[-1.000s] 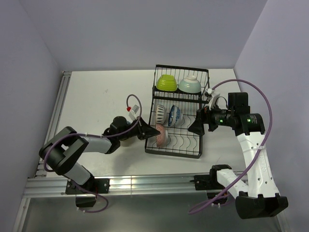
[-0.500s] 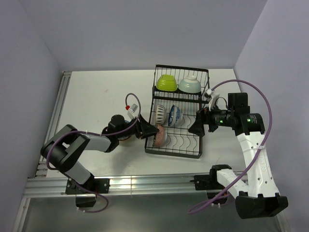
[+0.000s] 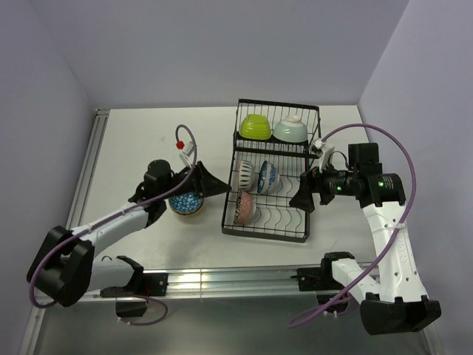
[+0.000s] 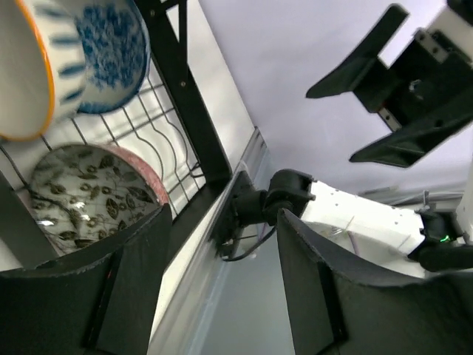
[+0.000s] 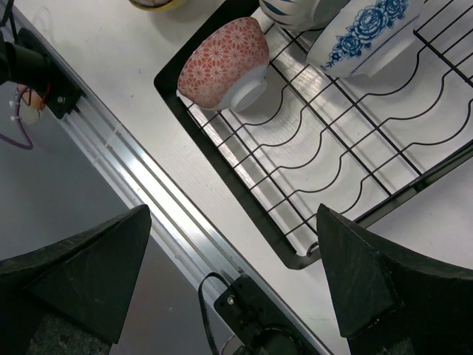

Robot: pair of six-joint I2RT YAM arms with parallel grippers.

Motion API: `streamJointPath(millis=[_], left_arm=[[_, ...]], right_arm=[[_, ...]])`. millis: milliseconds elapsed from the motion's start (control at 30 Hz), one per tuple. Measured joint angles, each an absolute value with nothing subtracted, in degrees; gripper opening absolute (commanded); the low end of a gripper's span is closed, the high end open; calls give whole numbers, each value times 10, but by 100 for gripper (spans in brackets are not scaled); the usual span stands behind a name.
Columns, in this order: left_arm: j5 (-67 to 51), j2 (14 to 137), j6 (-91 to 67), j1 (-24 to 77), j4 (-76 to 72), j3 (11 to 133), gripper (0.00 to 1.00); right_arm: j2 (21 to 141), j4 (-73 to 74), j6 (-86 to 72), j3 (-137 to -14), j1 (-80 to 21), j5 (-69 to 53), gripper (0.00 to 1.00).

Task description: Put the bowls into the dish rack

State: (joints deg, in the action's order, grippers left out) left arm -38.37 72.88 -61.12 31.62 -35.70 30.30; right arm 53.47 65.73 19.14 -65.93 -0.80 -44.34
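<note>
1. Fingers of our left gripper (image 4: 222,218) stand wide apart, holding nothing; the red bowl (image 5: 222,63) leans in the rack (image 3: 284,216) just ahead of them.
2. Our right gripper (image 5: 230,214) gapes empty above the rack.

A robotics lab test cell: plain lavender partition walls (image 3: 222,44) box in a white surface (image 3: 148,137) edged with aluminium extrusion rails (image 3: 222,281), purple cables (image 3: 392,148) looping off the arms.
</note>
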Motion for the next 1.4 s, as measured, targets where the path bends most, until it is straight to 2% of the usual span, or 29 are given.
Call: streamJointPath(millis=[233, 267, 333, 500, 733, 833, 967, 1167, 1400], left_arm=[[-457, 681, -277, 226, -15, 472, 68], [-463, 681, -228, 214, 34, 496, 85], [-468, 678, -95, 185, 149, 547, 95], [-454, 671, 162, 137, 367, 628, 95], [-421, 676, 413, 128, 569, 670, 91], [-406, 688, 464, 138, 610, 668, 85], [-368, 706, 494, 185, 617, 646, 82], [-308, 714, 516, 246, 584, 595, 80], [-277, 741, 562, 256, 546, 578, 72]], right_arm=[[536, 671, 209, -660, -8, -443, 100], [537, 672, 211, -660, -8, -443, 100], [539, 672, 211, -660, -8, -444, 100], [541, 671, 211, -660, -8, -442, 100], [548, 672, 215, -660, -8, -438, 100], [550, 671, 215, -660, -8, -434, 100], [556, 671, 215, -659, -8, -426, 100], [560, 671, 215, -660, -8, -411, 100], [560, 672, 215, -660, -8, -400, 100]])
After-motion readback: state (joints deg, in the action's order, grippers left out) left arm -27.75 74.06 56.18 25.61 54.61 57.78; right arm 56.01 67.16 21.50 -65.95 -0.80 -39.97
